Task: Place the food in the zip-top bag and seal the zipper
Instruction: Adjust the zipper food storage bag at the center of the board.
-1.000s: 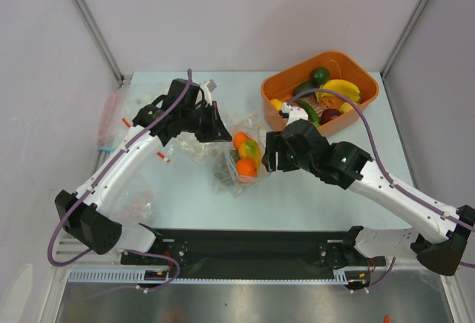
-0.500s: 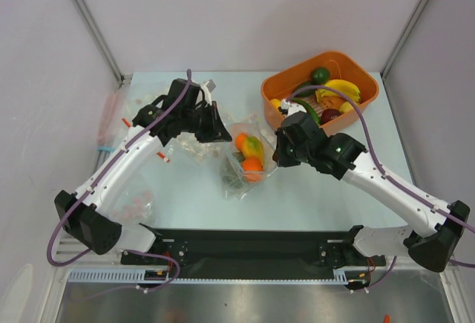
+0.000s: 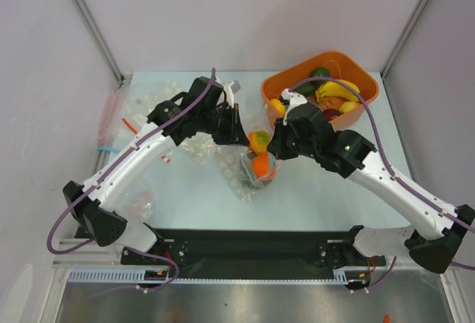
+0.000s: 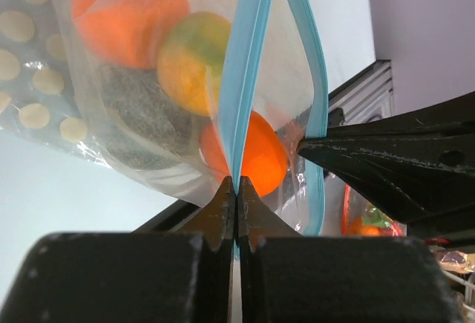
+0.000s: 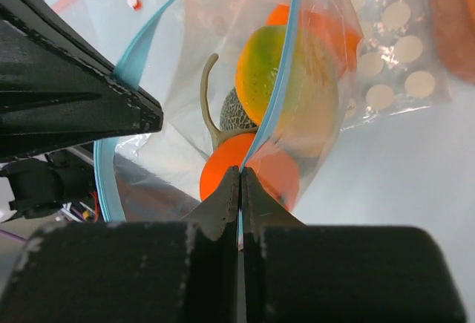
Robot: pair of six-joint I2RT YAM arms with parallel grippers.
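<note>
**A:** Over the tabletop (image 3: 326, 189), between the two arms, the zip-top bag (image 3: 243, 180) is held up, mouth gaping.

**B:** Soft, slippery film, I'd say, sagging round the food (image 3: 261, 165). Light toy fruit, so nothing fragile.

**A:** The stiffer zipper (image 4: 249, 78) looks the place to hold: left end effector (image 4: 236, 187) clamped on one lip, right end effector (image 5: 240, 177) pinching the opposite lip.

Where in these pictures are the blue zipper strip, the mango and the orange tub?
blue zipper strip (image 4: 239, 78): left wrist view, middle of the pinched stretch.
mango (image 5: 256, 67): right wrist view, its green-yellow left side.
orange tub (image 3: 367, 74): top view, the rim near its right end.
</note>
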